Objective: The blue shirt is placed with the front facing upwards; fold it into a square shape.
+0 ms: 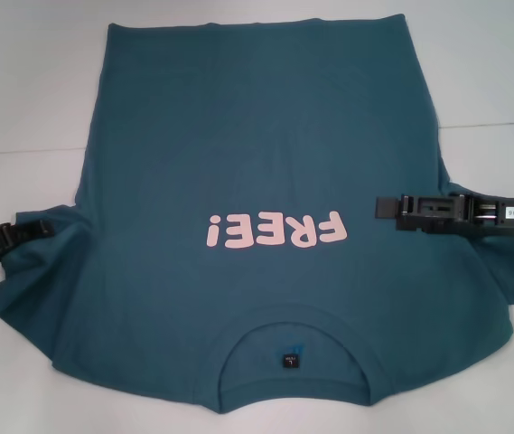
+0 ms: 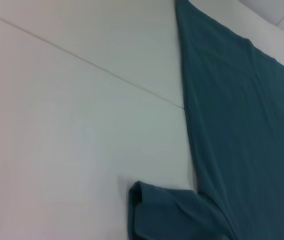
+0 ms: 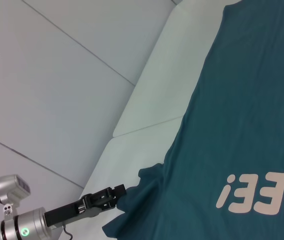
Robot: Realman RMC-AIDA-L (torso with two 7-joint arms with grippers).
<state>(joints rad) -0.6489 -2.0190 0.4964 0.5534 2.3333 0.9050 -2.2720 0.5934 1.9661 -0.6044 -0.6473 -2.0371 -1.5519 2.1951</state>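
The left end effector (image 1: 4,237) is at a sleeve of the shirt (image 1: 257,163), but whether it grips I cannot tell; the right end effector (image 1: 385,208), I cannot tell, so cloth may slip.

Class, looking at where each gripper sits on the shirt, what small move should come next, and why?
Probably the left gripper closes on its sleeve of the blue shirt: that sleeve is bunched at its edge, while the right gripper is already over the body beside the lettering.

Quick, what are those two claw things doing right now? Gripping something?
Left gripper: at the blue shirt's left sleeve; grip cannot be told.
Right gripper: over the shirt's right side, near the lettering; cannot be told.
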